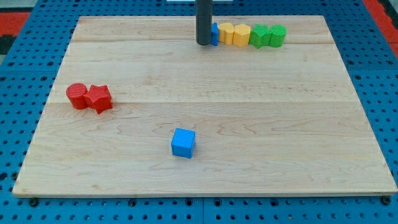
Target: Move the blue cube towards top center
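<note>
A blue cube [183, 142] lies on the wooden board [280, 124] below its middle, a little to the view's left of centre. My tip [203, 43] is at the view's top centre, far above the blue cube. The rod stands just left of a second blue block [214, 33] and hides most of it, so its shape cannot be made out.
A row runs right from the rod at the view's top: the partly hidden blue block, two yellow blocks [226, 32] [241, 35], two green blocks [259, 35] [277, 35]. At the left a red cylinder [78, 95] touches a red star-like block [98, 98].
</note>
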Controlling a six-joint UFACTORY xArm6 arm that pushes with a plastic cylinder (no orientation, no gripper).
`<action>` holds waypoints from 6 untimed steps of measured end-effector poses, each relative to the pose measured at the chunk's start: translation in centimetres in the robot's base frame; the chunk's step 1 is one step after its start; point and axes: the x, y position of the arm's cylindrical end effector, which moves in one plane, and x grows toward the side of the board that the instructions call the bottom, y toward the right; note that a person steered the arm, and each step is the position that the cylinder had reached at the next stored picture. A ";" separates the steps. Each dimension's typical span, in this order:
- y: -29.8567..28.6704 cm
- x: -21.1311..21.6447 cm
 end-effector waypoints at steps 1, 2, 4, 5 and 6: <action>0.0 10.6; 0.0 16.1; 7.2 20.9; 7.2 21.4; 6.5 29.4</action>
